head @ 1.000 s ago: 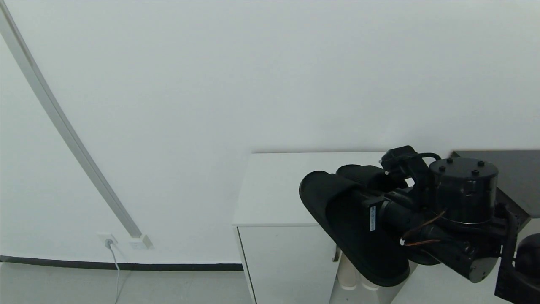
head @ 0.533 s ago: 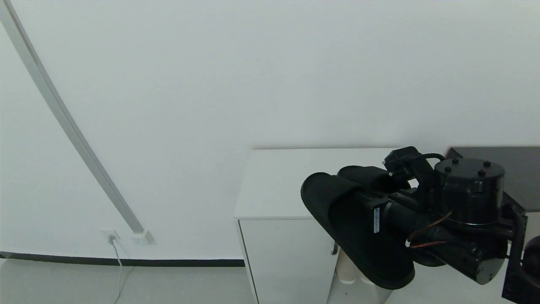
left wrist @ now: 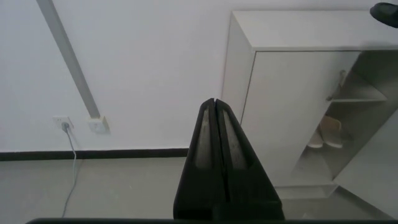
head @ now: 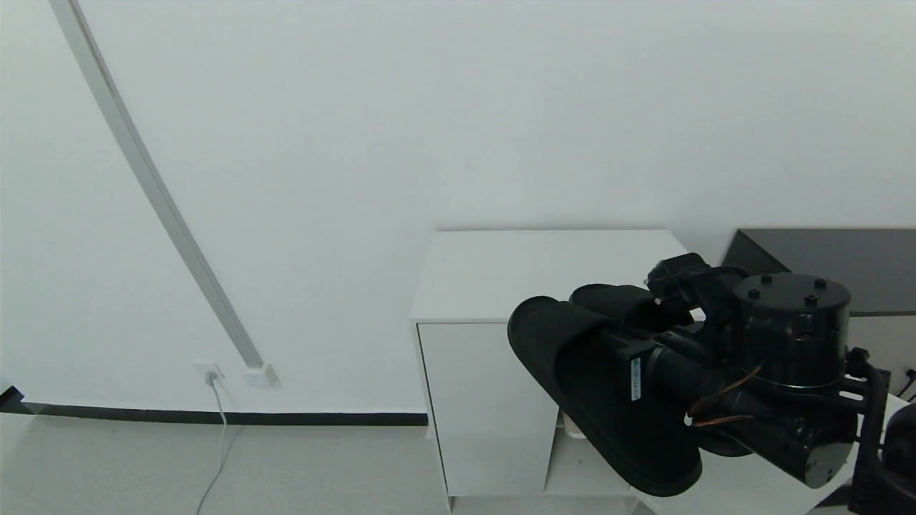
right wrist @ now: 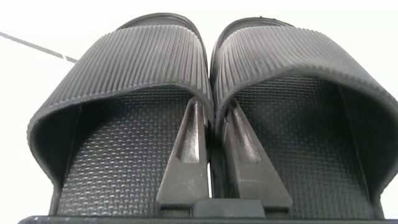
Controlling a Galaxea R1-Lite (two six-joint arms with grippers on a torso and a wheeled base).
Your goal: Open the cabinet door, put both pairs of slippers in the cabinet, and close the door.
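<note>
1. The black slippers (head: 608, 400) hung in the air in front of the cabinet (head: 544, 272), side by side, toes tilted up and towards it.
2. The right gripper (right wrist: 214, 149) held them, its fingers (right wrist: 186, 149) closed on the two inner side walls where the slippers met.
3. The cabinet was white and stood against the wall. Its right half was open, with a shelf (left wrist: 357, 96) showing.
4. Pale slippers (left wrist: 329, 132) stood inside, below that shelf.
5. The left gripper (left wrist: 214, 124) was off to the cabinet's left, well apart from it, with its fingers pressed together and nothing between them.
6. A slanted strip (head: 157, 193) ran down the wall to a socket (head: 209, 372) with a cable plugged in.
</note>
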